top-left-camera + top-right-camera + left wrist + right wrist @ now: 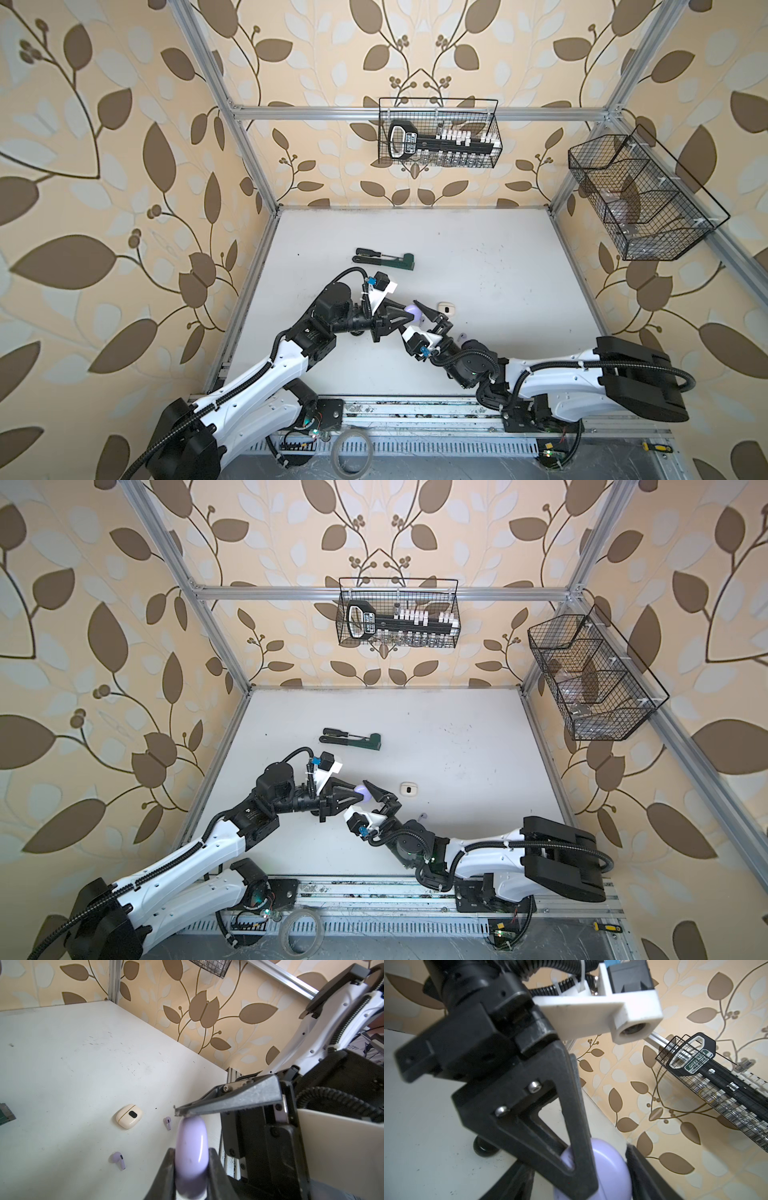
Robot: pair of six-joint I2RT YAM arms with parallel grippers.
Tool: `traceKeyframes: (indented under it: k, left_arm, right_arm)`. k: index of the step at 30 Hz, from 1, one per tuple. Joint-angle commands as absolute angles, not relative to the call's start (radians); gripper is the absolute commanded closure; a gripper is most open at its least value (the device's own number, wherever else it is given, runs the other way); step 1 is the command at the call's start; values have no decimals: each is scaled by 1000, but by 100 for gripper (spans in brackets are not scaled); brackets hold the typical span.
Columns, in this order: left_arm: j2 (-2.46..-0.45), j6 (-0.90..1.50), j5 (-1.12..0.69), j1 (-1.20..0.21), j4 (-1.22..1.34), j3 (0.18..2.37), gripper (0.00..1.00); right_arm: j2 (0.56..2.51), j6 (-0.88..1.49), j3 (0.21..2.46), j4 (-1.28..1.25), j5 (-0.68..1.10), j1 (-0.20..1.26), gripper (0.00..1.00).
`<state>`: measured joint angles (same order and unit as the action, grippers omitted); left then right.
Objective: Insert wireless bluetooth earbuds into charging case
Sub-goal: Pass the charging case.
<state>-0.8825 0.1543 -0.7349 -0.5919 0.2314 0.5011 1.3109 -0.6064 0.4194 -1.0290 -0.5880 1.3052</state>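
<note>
My left gripper [191, 1153] is shut on a lilac charging case [192, 1142], held closed above the table; both top views show the case [412, 310] [360, 789]. My right gripper [575, 1164] straddles the case's [608, 1167] free end with jaws open. One finger lies against the case and the other stands clear of it. Two lilac short-stemmed earbuds [167, 1123] [118, 1159] lie loose on the white table [62, 1064]. One of them shows in a top view [460, 336] by the right wrist. A closed cream case [129, 1116] [447, 308] rests just beyond them.
A green bit holder with a black screwdriver [384, 258] lies farther back on the table. Wire baskets hang on the back rail [438, 133] and on the right rail [640, 199]. A small black rounded object [483, 1148] sits on the table under the left gripper.
</note>
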Motion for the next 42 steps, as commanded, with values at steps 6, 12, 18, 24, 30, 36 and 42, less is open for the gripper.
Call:
traceKeyframes:
  k: [6, 12, 18, 24, 30, 36, 42]
  left_arm:
    - [-797, 74, -676, -600, 335, 414, 100]
    - [-784, -26, -733, -605, 502, 305, 100]
    - [-787, -114, -805, -612, 534, 274, 100]
    - [-757, -151, -840, -615, 514, 267, 100]
    - [-765, -199, -879, -615, 498, 267, 100]
    - [-793, -239, -909, -623, 457, 294, 100]
    - [-781, -265, -911, -627, 457, 284, 100]
  right_arm:
    - [1042, -495, 313, -816, -425, 1313, 32]
    - [919, -398, 320, -686, -341, 1271, 44]
    - [942, -378, 335, -651, -340, 1255, 47]
    - [978, -365, 344, -617, -295, 1236, 54]
    - [936, -309, 341, -575, -150, 1167, 63]
    - [931, -281, 355, -574, -113, 1154, 64]
    - [983, -255, 385, -568, -55, 1132, 66]
